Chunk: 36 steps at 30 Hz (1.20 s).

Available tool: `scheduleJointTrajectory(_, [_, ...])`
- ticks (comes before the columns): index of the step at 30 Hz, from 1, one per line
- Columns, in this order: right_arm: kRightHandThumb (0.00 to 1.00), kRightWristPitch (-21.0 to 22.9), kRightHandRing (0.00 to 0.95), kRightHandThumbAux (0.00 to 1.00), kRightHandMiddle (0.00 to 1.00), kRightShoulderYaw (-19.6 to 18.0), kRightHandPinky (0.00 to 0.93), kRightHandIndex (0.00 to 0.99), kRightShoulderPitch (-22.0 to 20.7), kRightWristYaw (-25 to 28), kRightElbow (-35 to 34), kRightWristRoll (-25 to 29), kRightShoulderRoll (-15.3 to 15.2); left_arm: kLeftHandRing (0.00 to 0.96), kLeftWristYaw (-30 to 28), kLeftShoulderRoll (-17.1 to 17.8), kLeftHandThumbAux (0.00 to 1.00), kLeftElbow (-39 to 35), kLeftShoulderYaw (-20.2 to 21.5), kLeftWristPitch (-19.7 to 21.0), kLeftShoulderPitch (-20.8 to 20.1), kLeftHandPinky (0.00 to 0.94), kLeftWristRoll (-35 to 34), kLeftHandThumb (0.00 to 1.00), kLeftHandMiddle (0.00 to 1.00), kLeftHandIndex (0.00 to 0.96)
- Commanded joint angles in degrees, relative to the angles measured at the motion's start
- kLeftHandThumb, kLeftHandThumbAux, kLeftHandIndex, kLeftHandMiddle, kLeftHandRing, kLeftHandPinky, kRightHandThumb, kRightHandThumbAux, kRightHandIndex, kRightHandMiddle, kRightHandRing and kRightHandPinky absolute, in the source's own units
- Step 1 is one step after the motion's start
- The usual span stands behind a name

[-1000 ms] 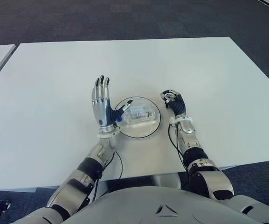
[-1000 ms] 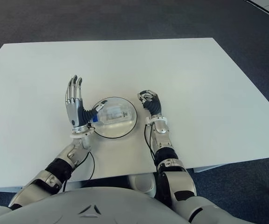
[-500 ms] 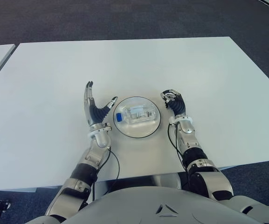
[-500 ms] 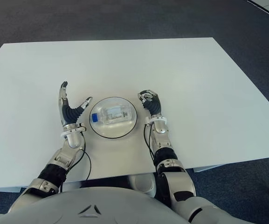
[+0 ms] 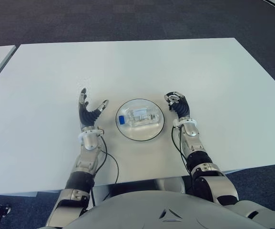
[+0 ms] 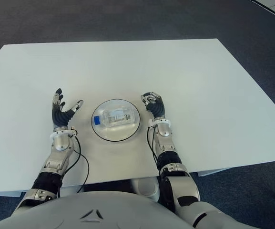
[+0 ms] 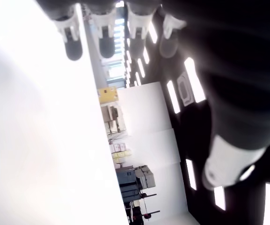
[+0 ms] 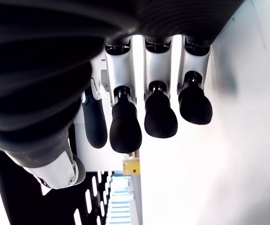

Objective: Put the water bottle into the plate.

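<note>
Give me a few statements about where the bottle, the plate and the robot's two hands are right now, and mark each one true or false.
1. The water bottle lies on its side in the plate. True.
2. The left hand grips the bottle. False: it shows left of the plate, fingers spread, holding nothing.
3. The right hand shows right of the plate with curled fingers. True.
4. The bottle's blue cap points toward the right hand. False: it points toward the left hand.
5. The plate sits at the far edge of the table. False: it sits near the robot's edge, between the hands.
</note>
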Motion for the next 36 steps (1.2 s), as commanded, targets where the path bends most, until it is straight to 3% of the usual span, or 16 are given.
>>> scheduleJointTrajectory(1, [0.702, 4.5, 0.767, 0.729, 0.785, -0.1, 0.772, 0.438, 3.5, -0.4, 3.0, -0.3, 0.5, 0.112, -6.0, -0.1, 0.832, 1.5, 2.4, -0.7, 0.0, 0.183, -4.0, 0.0, 0.127, 0.105])
scheduleJointTrajectory(10, [0.701, 4.7, 0.765, 0.729, 0.779, 0.0, 0.748, 0.438, 3.4, -0.3, 3.1, -0.4, 0.4, 0.297, -14.6, -0.2, 0.928, 4.0, 5.9, -2.0, -0.8, 0.33, -9.1, 0.0, 0.3, 0.259])
scheduleJointTrajectory(13, [0.701, 4.3, 0.765, 0.729, 0.78, 0.0, 0.759, 0.437, 3.5, -0.2, 3.2, -0.5, 0.4, 0.339, -17.5, -0.5, 0.965, 4.6, 7.1, -0.3, -1.0, 0.372, -11.5, 0.0, 0.343, 0.3])
scheduleJointTrajectory(26, [0.703, 4.4, 0.765, 0.728, 0.785, -0.2, 0.768, 0.439, 3.3, -1.0, 3.3, -0.3, 0.8, 0.449, -23.5, -0.1, 0.996, 5.9, 8.4, 3.0, -1.0, 0.468, -13.1, 0.126, 0.45, 0.464])
scheduleJointTrajectory(27, [0.703, 4.5, 0.763, 0.728, 0.783, -0.2, 0.768, 0.439, 3.4, -1.0, 3.2, -0.2, 0.8, 0.457, -23.9, 0.0, 0.897, 5.9, 8.3, 3.3, -0.9, 0.47, -13.1, 0.331, 0.459, 0.451])
scheduleJointTrajectory(28, [0.703, 4.5, 0.762, 0.728, 0.782, -0.2, 0.767, 0.439, 3.4, -1.0, 3.0, -0.2, 0.9, 0.462, -24.3, 0.1, 0.833, 5.9, 8.3, 3.6, -0.8, 0.471, -13.1, 0.464, 0.464, 0.443])
scheduleJointTrajectory(30, [0.703, 4.6, 0.76, 0.728, 0.78, -0.3, 0.766, 0.438, 3.5, -1.1, 2.9, -0.1, 1.0, 0.467, -24.9, 0.1, 0.777, 6.1, 8.4, 3.9, -0.7, 0.471, -13.1, 0.579, 0.471, 0.436])
scheduleJointTrajectory(36, [0.702, 4.8, 0.757, 0.728, 0.774, -0.3, 0.757, 0.438, 3.6, -1.1, 2.6, 0.0, 1.0, 0.483, -25.7, 0.3, 0.723, 6.9, 8.0, 4.1, -0.4, 0.477, -12.0, 0.689, 0.498, 0.431])
